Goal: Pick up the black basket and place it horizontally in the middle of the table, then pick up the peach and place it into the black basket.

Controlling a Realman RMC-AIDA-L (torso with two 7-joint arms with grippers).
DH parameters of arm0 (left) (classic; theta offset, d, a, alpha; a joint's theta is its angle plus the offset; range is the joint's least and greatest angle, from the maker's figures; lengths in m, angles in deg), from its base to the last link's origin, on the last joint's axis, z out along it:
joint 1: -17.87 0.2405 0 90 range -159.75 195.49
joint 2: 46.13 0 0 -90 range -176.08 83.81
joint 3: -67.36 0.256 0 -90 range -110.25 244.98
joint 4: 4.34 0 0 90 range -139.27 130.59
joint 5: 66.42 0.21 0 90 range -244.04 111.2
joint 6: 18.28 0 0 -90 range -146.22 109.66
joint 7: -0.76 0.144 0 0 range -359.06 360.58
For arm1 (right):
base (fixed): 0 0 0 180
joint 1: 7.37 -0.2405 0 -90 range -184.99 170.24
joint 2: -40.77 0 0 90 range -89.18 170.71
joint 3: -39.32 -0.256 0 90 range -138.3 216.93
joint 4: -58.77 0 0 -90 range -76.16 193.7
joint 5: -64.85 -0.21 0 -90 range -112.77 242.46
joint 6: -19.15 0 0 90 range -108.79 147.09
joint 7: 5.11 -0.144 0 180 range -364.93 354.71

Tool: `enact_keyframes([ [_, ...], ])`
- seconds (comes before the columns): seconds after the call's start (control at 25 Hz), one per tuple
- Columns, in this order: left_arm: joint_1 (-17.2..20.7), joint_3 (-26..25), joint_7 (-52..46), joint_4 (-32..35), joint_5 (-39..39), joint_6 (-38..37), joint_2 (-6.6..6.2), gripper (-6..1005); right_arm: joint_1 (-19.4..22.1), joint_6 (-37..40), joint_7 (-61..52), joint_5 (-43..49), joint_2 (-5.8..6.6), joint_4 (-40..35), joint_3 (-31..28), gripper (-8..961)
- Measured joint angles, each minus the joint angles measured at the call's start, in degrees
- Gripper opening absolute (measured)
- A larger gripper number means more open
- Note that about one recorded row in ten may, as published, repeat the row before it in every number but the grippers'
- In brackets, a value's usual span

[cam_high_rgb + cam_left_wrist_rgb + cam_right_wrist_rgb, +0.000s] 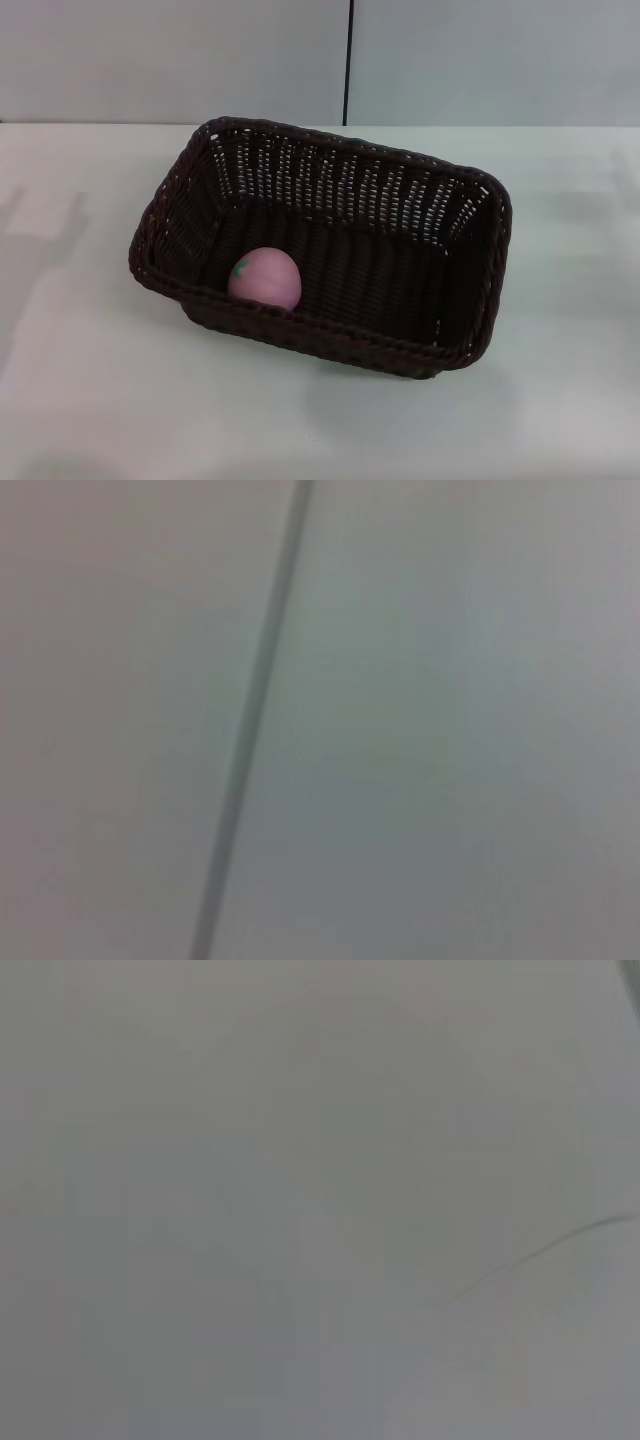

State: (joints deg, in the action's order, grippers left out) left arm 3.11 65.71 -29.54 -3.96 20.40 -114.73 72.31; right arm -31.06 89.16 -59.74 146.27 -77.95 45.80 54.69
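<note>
The black basket (460,215), dark woven wicker with a braided rim, stands upright in the middle of the white table (90,380) in the head view, turned slightly askew. The peach (265,278), pale pink with a small green stem mark, lies inside the basket at its near left corner, against the front wall. Neither gripper shows in any view. The left wrist view and the right wrist view show only a plain grey surface.
A pale wall with a dark vertical seam (349,60) stands behind the table's far edge. A dark line (250,720) crosses the left wrist view. Bare tabletop lies on all sides of the basket.
</note>
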Motion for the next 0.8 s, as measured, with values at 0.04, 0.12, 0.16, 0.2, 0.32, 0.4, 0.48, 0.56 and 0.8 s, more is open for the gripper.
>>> enact_keyframes([
  [0.04,0.27,-2.41,2.23,-1.56,-0.04,0.14,0.03,843,0.28,0.11,0.01,0.00,0.00,-0.01,-0.91,444],
  [0.12,0.65,-6.18,6.21,-4.02,-0.05,0.44,0.09,843,0.86,0.40,0.02,-0.03,0.02,-0.10,-2.90,444],
  [0.16,0.79,-9.30,9.48,-5.91,-0.06,1.19,0.14,843,1.15,0.56,0.24,-0.06,0.03,-0.17,-4.34,444],
  [0.2,0.79,-9.30,9.48,-5.91,-0.06,1.19,0.14,843,1.39,0.83,0.74,-0.07,0.03,-0.22,-5.70,444],
  [0.32,0.86,-11.59,10.63,-6.79,-0.06,2.33,0.15,842,2.06,1.78,3.20,-0.08,-0.02,-0.23,-9.02,444],
  [0.4,0.88,-12.00,10.59,-6.88,-0.06,2.73,0.11,842,2.50,2.58,5.09,-0.08,-0.03,-0.19,-11.01,444],
  [0.48,0.88,-12.35,10.55,-6.89,-0.05,3.12,0.08,842,2.86,3.51,8.04,-0.08,-0.03,0.02,-13.94,444],
  [0.56,0.86,-12.75,10.50,-6.91,-0.05,3.60,0.07,842,2.94,4.37,11.12,-0.08,-0.04,0.53,-16.20,444],
  [0.8,0.42,-12.95,10.24,-6.94,-0.03,4.98,0.04,841,2.75,6.72,19.53,-0.08,-0.11,3.19,-20.90,444],
])
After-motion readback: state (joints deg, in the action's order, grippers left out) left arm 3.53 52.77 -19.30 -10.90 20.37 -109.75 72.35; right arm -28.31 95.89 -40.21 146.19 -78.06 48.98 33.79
